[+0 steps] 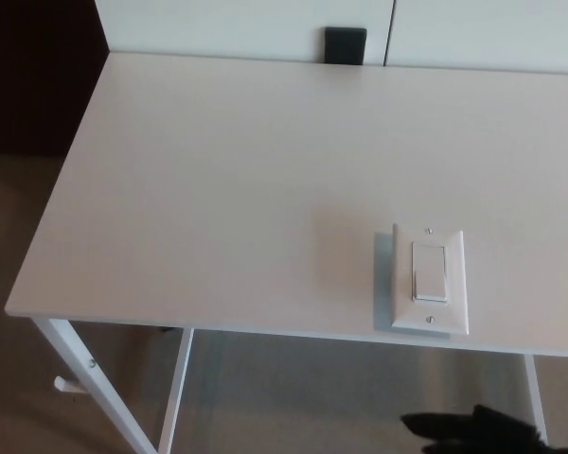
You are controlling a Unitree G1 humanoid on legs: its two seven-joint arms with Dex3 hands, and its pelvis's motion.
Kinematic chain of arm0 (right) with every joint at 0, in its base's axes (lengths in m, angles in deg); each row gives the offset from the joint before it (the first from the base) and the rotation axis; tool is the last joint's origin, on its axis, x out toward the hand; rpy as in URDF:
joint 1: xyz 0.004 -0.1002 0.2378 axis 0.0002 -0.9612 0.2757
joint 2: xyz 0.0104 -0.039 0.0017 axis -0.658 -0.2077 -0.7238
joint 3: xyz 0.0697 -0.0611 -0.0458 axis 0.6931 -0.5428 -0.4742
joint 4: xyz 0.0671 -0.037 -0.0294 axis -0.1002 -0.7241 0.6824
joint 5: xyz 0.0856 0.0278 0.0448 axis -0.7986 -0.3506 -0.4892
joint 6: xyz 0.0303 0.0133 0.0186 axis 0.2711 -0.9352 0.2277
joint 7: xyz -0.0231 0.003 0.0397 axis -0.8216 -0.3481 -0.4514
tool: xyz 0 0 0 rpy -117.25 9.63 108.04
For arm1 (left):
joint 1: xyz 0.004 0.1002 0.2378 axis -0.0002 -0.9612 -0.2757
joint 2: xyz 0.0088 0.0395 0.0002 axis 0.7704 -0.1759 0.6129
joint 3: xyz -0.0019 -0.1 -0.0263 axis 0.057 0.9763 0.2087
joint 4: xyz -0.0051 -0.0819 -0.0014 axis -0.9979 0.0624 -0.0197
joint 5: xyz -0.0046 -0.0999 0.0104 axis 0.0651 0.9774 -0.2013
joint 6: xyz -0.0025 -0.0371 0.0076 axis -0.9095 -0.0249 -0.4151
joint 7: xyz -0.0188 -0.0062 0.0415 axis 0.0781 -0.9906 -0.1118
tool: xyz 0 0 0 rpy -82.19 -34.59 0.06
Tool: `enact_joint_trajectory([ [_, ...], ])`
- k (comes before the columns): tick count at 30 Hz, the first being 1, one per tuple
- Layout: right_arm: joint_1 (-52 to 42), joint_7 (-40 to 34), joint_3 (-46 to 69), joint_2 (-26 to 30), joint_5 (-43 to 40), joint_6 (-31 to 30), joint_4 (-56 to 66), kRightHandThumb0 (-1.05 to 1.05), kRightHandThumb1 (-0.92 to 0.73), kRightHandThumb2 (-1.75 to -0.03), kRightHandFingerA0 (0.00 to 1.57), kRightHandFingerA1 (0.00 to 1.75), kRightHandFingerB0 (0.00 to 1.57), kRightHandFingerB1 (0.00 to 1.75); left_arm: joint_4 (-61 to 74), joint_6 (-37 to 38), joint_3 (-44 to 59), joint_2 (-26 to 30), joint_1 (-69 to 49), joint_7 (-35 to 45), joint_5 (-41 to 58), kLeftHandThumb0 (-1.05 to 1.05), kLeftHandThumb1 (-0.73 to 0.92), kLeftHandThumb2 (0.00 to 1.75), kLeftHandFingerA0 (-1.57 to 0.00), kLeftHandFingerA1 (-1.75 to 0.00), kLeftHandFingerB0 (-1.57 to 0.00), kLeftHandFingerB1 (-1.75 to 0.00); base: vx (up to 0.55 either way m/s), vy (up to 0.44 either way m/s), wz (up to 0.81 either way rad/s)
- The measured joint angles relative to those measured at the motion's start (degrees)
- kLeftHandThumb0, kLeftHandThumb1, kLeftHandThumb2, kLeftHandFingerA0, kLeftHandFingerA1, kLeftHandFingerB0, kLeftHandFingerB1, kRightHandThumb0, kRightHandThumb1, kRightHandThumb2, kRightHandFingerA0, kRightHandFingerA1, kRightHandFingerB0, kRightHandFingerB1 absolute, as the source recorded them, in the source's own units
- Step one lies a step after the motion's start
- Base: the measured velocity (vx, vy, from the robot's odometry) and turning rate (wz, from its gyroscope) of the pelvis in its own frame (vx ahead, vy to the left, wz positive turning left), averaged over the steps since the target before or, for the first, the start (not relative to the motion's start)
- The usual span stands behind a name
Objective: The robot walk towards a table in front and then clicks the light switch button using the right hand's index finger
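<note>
The right hand (478, 430) is showing at the bottom edge; its grip state is unclear. The light switch (430, 279) is lying just beyond it on the table (218, 170), long axis pointing away.

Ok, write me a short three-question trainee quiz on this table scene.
1. True or false: the right hand is touching the light switch.
2. Multiple choice: where does the switch lie on the table? A) far left corner B) near the front edge, right of middle C) dead centre
3. Fill in: the small black thing at the table's far edge sits against the ____ wall panels.

Key: 1 false, the hand is low at the picture's bottom edge, below the table's front edge; 2 B; 3 white.
</note>
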Motion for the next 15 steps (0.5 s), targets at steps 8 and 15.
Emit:
enact_joint_trajectory([
  [8, 7.5, -0.83, 11.79, -2.42, -4.15, 0.39, 12.15, -0.42, -0.71, -0.6, 0.51, 0.52, 0.44, 0.43, 0.36, 0.61, 0.82, 1.08, -0.17, -0.29, -0.26, -0.24, 0.51, 0.55, -0.57, -0.43, -0.51, -0.38, 0.0, 0.0, 0.0],
  [15, 16.82, -2.02, 11.97, -4.37, 2.39, -0.07, 8.26, -0.44, -0.67, -0.61, 0.39, 0.46, 0.4, 0.42, 0.36, 1.21, 0.7, 1.2, -0.25, -0.43, -0.51, -0.25, 0.5, 0.55, -0.57, -0.43, -0.52, -0.38, 0.0, 0.0, 0.0],
])
